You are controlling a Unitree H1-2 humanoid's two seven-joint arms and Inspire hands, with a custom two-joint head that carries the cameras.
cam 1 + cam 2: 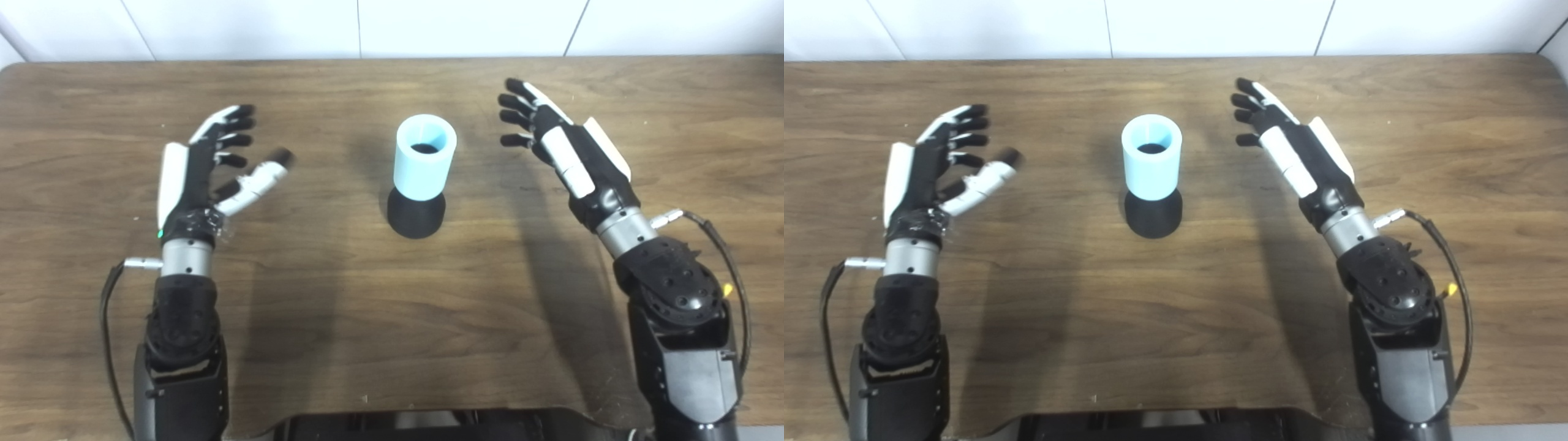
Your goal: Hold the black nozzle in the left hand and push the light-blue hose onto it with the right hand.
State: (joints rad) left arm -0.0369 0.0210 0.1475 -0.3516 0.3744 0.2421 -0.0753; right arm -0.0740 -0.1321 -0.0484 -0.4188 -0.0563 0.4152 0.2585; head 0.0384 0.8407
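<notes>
Black-and-white hands, silver wrists

The light-blue hose at frame centre covers the top of the black nozzle, leaving only its base showing. The left hand's thumb tip is blurred. Both forearms are cut off by the bottom edge. The table's near edge is hidden behind a dark shape at bottom centre.

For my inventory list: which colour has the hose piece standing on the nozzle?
Light blue hose, on a black nozzle; clearest in the left eye view.

No readable text, labels or numbers anywhere.
</notes>
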